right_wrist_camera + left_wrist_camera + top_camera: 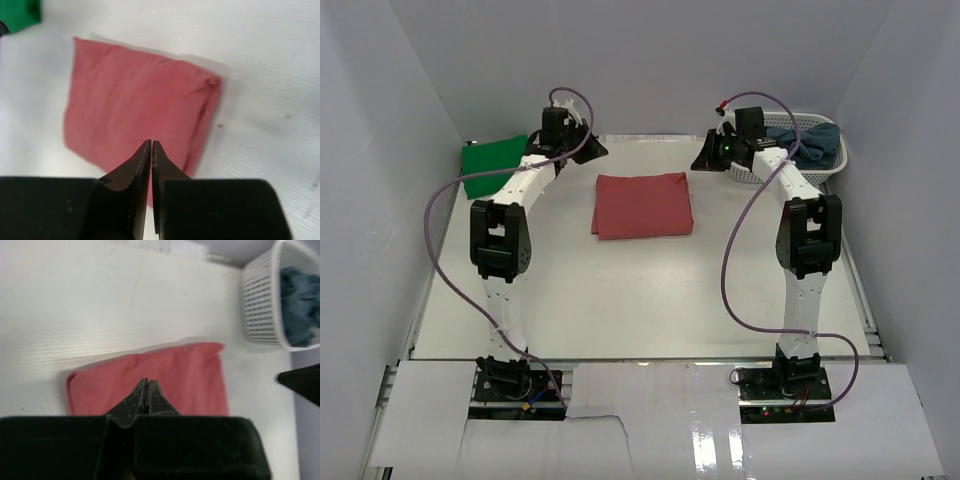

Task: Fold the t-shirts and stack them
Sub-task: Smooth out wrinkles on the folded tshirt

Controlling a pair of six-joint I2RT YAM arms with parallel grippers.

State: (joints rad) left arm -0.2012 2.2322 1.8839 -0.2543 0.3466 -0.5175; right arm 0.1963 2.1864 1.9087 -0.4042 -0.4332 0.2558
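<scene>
A salmon-red t-shirt (642, 205) lies folded into a flat rectangle in the middle of the table (620, 300); it also shows in both wrist views (175, 375) (130, 100). A green t-shirt (490, 165) lies folded at the far left, and its corner shows in the right wrist view (17, 15). Grey-blue t-shirts (815, 140) (300, 305) are bunched in the basket. My left gripper (592, 148) (148, 382) hovers shut and empty above the red shirt's far left corner. My right gripper (705, 160) (151, 144) hovers shut and empty off its far right corner.
The white lattice basket (835, 170) (260, 305) stands at the far right corner, just behind my right wrist. White walls close in the table on the left, back and right. A dark part of the right arm (302, 382) shows at the edge of the left wrist view.
</scene>
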